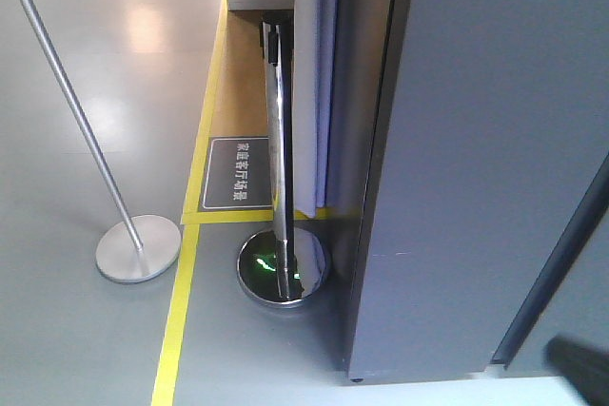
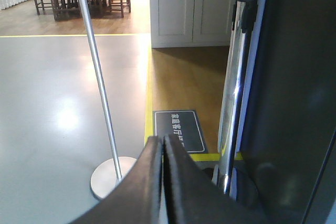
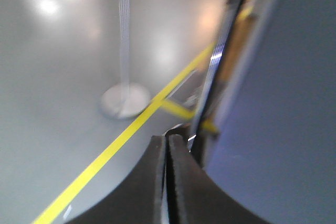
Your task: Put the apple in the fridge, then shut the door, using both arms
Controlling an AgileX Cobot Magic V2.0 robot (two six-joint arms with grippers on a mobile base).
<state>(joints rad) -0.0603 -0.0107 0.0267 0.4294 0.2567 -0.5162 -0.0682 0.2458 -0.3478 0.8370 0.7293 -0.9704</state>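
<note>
Tall grey fridge [image 1: 476,168], door [image 1: 571,273] shut.

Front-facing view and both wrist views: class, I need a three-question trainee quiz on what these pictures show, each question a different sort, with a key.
1. True or false: the red and yellow apple is visible in one of the views.
2. Multiple choice: the left gripper is (A) wide open, (B) shut with nothing between its fingers, (C) shut on a fruit.
3. Fill in: the mirror-finish chrome post stands on a round base beside the tall dark grey fridge, and the painted floor line next to it is coloured ____.

Key: 1 false; 2 B; 3 yellow. The right gripper is likewise shut and empty.
</note>
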